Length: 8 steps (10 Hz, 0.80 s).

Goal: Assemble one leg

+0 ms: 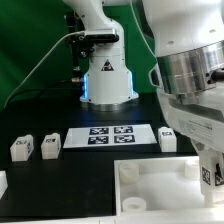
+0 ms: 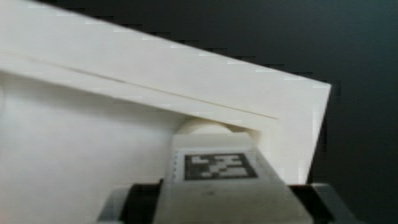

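In the wrist view my gripper (image 2: 222, 196) is shut on a leg (image 2: 217, 165), a small white block with a black-and-white tag facing the camera. The dark fingers (image 2: 135, 203) press on both its sides. The leg's far end sits at a corner socket of the large white rimmed panel (image 2: 107, 120); I cannot tell how deep it sits. In the exterior view the gripper (image 1: 207, 168) hangs over the panel's (image 1: 150, 190) corner at the exterior view's right, with the tagged leg (image 1: 208, 176) partly showing.
Loose legs stand at the exterior view's left (image 1: 22, 148), (image 1: 50, 144), with another at the left edge (image 1: 2, 182) and one (image 1: 168, 138) beside the marker board (image 1: 115, 135). The robot base (image 1: 107, 80) stands behind it.
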Each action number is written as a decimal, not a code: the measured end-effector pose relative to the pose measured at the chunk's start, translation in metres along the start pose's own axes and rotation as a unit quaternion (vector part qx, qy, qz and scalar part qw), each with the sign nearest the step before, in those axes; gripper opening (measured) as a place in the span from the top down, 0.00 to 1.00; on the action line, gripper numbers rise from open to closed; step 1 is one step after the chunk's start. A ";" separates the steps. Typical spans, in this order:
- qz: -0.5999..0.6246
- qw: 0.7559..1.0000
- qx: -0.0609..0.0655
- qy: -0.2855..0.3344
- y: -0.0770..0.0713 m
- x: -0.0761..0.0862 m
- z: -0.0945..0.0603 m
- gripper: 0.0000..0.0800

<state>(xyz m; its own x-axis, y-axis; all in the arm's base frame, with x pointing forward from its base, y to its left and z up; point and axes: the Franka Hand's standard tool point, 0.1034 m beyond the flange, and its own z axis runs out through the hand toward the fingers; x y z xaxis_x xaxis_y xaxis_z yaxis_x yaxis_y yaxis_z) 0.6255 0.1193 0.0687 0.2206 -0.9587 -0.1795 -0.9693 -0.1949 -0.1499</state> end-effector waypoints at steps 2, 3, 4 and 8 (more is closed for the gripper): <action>0.121 0.993 0.003 0.001 -0.002 -0.011 0.003 0.64; 0.120 0.993 0.003 0.001 -0.001 -0.010 0.003 0.64; 0.116 0.993 0.003 0.001 -0.001 -0.011 0.003 0.51; -0.007 1.000 -0.018 -0.004 0.008 -0.006 0.005 0.19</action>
<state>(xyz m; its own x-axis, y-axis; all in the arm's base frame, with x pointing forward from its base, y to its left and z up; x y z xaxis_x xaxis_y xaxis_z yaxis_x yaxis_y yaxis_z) 0.6172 0.1245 0.0641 0.2342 -0.9543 -0.1858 -0.9696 -0.2152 -0.1166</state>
